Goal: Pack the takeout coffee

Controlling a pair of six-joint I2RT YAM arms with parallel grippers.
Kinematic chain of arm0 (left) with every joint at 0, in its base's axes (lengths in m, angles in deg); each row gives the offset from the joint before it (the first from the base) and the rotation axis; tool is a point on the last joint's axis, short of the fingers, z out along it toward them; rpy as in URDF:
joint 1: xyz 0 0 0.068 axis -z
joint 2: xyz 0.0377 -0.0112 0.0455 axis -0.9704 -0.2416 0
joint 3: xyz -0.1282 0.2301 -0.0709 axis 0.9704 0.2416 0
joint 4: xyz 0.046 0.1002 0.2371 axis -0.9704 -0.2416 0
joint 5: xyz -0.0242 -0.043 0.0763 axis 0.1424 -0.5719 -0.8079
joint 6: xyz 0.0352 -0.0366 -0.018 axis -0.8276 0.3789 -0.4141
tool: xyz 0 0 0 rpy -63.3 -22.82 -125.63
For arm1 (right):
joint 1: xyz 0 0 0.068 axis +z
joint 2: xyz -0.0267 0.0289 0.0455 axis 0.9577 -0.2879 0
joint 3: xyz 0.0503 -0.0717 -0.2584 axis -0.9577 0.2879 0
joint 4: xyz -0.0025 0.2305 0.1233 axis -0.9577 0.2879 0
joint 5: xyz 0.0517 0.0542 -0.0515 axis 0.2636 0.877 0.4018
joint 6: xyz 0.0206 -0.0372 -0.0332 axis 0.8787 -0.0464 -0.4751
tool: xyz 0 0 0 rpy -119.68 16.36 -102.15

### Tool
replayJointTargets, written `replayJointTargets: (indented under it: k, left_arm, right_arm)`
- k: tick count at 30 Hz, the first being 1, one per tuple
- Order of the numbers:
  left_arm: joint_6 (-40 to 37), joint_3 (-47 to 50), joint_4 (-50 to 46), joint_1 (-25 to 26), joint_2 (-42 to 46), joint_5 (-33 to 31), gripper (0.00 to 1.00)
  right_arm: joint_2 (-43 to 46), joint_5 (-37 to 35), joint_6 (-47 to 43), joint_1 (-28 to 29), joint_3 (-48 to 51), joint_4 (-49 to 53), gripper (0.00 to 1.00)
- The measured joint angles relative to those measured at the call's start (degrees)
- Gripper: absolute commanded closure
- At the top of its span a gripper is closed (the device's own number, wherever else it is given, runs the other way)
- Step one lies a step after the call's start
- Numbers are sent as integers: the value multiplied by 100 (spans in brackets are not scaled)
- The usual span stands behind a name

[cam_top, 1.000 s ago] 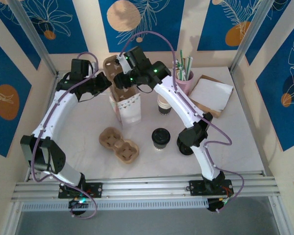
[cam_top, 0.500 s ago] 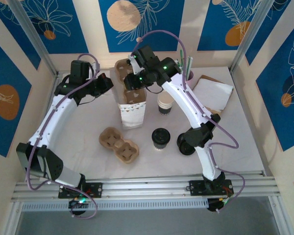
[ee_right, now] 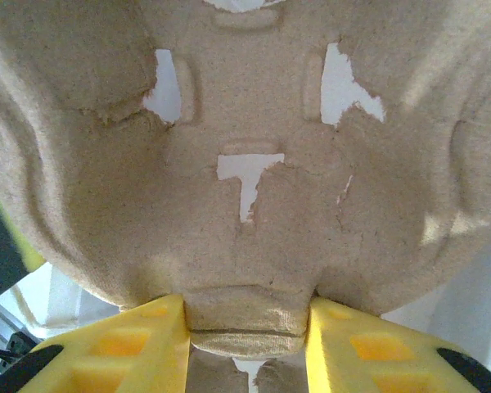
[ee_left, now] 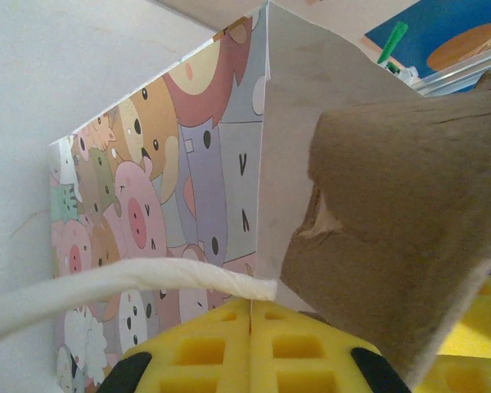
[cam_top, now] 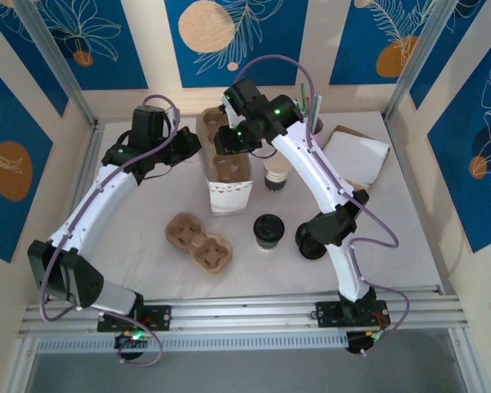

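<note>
The takeout coffee (cam_top: 268,232), a white cup with a black lid, stands alone on the table in front of the arms. Behind it a cartoon-printed paper bag (cam_top: 229,195) (ee_left: 164,205) stands upright. My left gripper (cam_top: 192,146) (ee_left: 251,301) is shut on the bag's rim, beside its white twisted handle (ee_left: 106,286). A brown pulp cup carrier (cam_top: 227,160) (ee_right: 245,164) (ee_left: 393,221) stands on end in the bag's mouth. My right gripper (cam_top: 231,137) (ee_right: 247,323), part open, holds the carrier's edge tab.
A second pulp carrier (cam_top: 199,241) lies flat at the front left. A stack of lidless cups (cam_top: 276,173) stands right of the bag, loose black lids (cam_top: 309,244) by the right arm. A pink cup of straws (cam_top: 309,124) and napkins (cam_top: 352,155) sit at the back right.
The bag and the carrier have shifted to the right together. Both grippers moved right with them, keeping their grips.
</note>
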Motion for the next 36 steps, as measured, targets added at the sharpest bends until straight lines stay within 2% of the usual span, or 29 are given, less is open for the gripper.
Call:
replayJointTargets:
  k: [7, 21, 30, 36]
  left_arm:
    - [-11, 160, 264, 94, 238, -295, 100]
    - [-13, 315, 472, 275, 282, -361, 100]
    - [-15, 315, 420, 280, 269, -404, 100]
    - [-15, 315, 461, 280, 269, -409, 100]
  right_arm:
    - [0, 0, 94, -24, 0, 157, 61]
    - [-214, -2, 192, -37, 76, 188, 62]
    - [63, -256, -98, 273, 1115, -289, 63]
    - [525, -203, -146, 212, 1589, -490, 63]
